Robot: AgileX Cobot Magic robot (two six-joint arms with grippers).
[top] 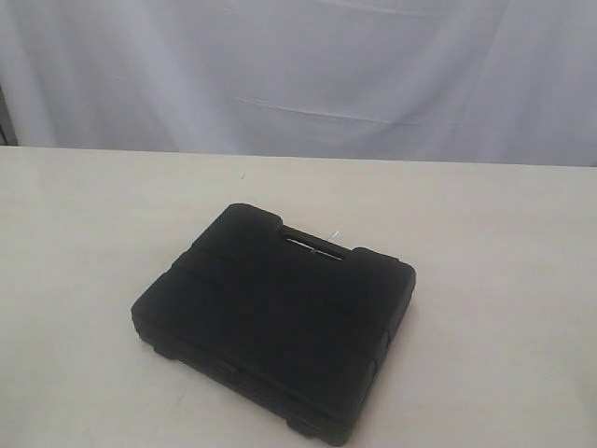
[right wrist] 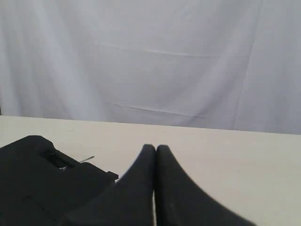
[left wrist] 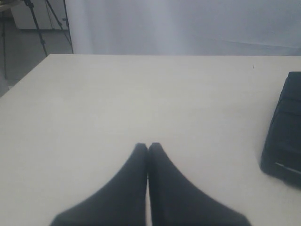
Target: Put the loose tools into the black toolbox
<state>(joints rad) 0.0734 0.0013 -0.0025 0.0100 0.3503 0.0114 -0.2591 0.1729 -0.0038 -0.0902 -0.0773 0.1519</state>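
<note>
The exterior view looks steeply down at the black toolbox (top: 275, 327) on the tabletop (top: 485, 243), facing a white curtain (top: 298, 65), while both wrist views skim low over that tabletop, each catching one side of the toolbox and the curtain.

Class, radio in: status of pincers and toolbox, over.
Left pincer shut, empty. Right pincer shut, empty. Black toolbox closed on table. No loose tools in sight.

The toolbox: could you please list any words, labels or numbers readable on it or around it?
None. The toolbox shows plain black plastic in every view, no label, brand or number; the table and the curtain behind carry no writing either.
</note>
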